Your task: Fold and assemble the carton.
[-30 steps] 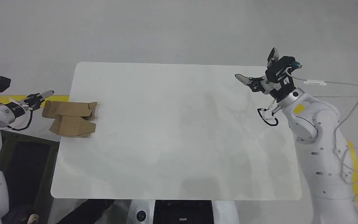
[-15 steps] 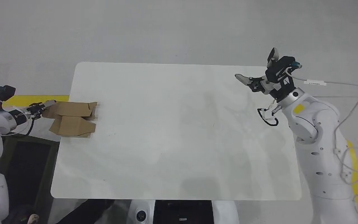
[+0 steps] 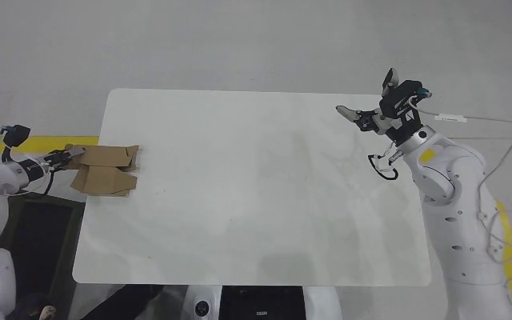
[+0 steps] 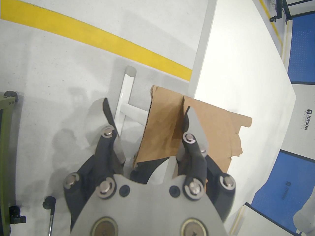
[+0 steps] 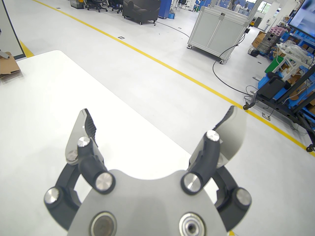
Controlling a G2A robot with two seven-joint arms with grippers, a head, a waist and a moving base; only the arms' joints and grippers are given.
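Carton point(image 3: 104, 168), flat brown cardboard, overhangs the tabletop point(image 3: 264, 200) at the frame's middle left, its outer flap between the left hand's point(image 4: 147, 106) parted fingers; right hand point(image 3: 365, 92), fingers apart, sits upper right.

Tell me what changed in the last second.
The left gripper lowered slightly toward the overhanging edge of the carton; its open fingers now straddle that edge, not gripping. The carton and the open right gripper stayed put.
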